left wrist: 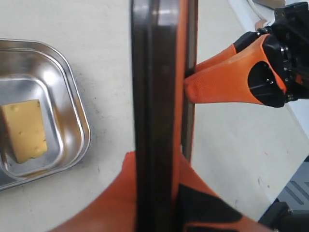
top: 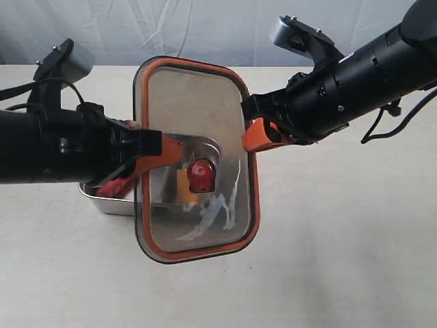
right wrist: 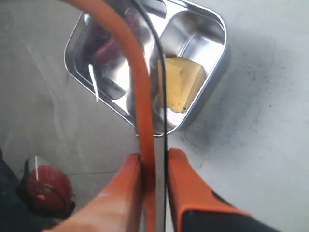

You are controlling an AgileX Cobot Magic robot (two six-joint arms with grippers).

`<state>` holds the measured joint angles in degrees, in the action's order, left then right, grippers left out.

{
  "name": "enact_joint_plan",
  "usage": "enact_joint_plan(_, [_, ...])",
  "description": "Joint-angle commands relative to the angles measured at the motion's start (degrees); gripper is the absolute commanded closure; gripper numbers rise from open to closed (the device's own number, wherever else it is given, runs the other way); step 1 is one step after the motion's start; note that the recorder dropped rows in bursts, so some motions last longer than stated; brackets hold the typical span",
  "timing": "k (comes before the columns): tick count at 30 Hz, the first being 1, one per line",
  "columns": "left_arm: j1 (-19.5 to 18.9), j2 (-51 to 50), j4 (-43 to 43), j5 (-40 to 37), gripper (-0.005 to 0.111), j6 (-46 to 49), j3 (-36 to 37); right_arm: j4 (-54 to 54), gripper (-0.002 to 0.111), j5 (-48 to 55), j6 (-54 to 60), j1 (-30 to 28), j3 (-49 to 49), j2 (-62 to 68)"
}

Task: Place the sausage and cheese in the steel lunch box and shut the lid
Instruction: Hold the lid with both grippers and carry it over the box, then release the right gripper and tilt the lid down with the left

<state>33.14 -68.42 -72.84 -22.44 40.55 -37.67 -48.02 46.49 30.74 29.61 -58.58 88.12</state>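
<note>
Sausage [right wrist: 104,48] blurred behind lid [top: 198,102] | lunch box [top: 102,203] mostly covered | cheese [left wrist: 24,128] clear

A pale beige table [top: 341,260] filled most of the scene; at twelve o'clock a wrinkled white curtain [top: 205,27] hung behind it.

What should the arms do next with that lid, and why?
Probably let go with the right gripper and carry the lid away from the steel lunch box with the left: left gripper and right gripper pinch its opposite edges, it hangs tilted above the box, and the cheese lies inside.
</note>
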Motion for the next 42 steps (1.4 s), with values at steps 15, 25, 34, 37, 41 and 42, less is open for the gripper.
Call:
enact_joint_plan(15, [-0.25,0.68,49.49,10.59,0.107,0.45,-7.06,11.55,0.066,-1.92,-4.85,-5.63,-0.03,-15.37])
enact_joint_plan(25, [-0.25,0.68,87.96,9.56,0.107,-4.41,-6.95,13.43,0.066,-1.54,-6.79,-5.63,-0.03,-19.41])
enact_joint_plan(34, [2.51,-1.64,123.53,5.17,0.107,-32.47,-5.29,13.43,0.066,-1.54,-7.32,-5.63,-0.03,-19.41])
enact_joint_plan(37, [6.69,-3.53,135.06,1.37,0.107,-40.55,-3.98,13.43,0.066,-1.33,-7.30,-5.63,-0.03,-19.41])
enact_joint_plan(41, [12.25,-7.43,156.39,-7.68,0.107,-61.95,-2.30,13.89,0.066,-0.14,-7.30,-5.63,-0.03,-19.41])
enact_joint_plan(42, [13.65,-8.52,161.36,-10.49,0.107,-67.84,-1.97,14.02,0.066,0.00,-7.30,-5.63,-0.03,-19.41])
